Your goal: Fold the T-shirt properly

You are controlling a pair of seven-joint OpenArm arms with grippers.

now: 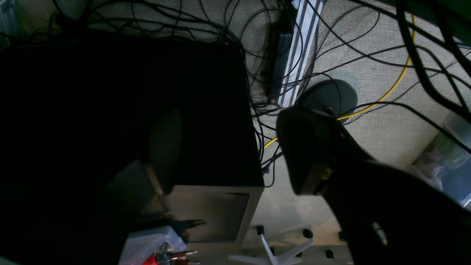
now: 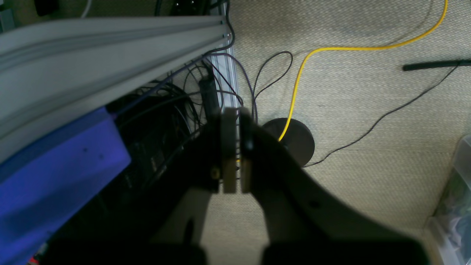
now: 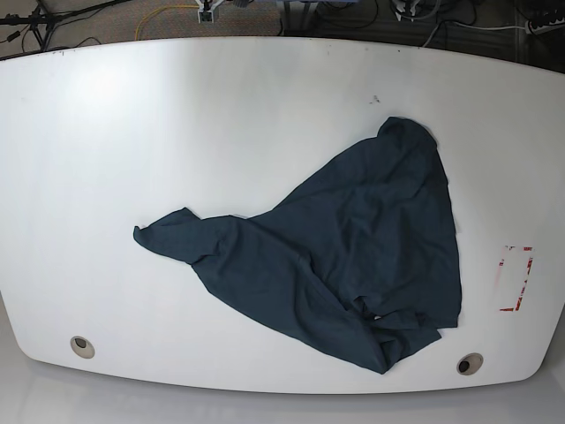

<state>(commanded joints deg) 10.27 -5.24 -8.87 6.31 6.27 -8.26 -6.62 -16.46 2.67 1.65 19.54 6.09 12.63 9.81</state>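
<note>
The dark navy T-shirt lies crumpled and unfolded on the white table in the base view. It is spread right of centre, with one sleeve stretched out to the left and a bunched corner near the front edge. Only small parts of both arms appear at the top edge of the base view. Both wrist cameras look down at the carpeted floor beside the table. My left gripper is open, its fingers wide apart with nothing between them. My right gripper is shut, its pads almost touching and holding nothing.
A red-outlined mark sits near the table's right edge. Two round grommets lie along the front edge. On the floor are tangled black cables, a yellow cable, a dark box and a round black base.
</note>
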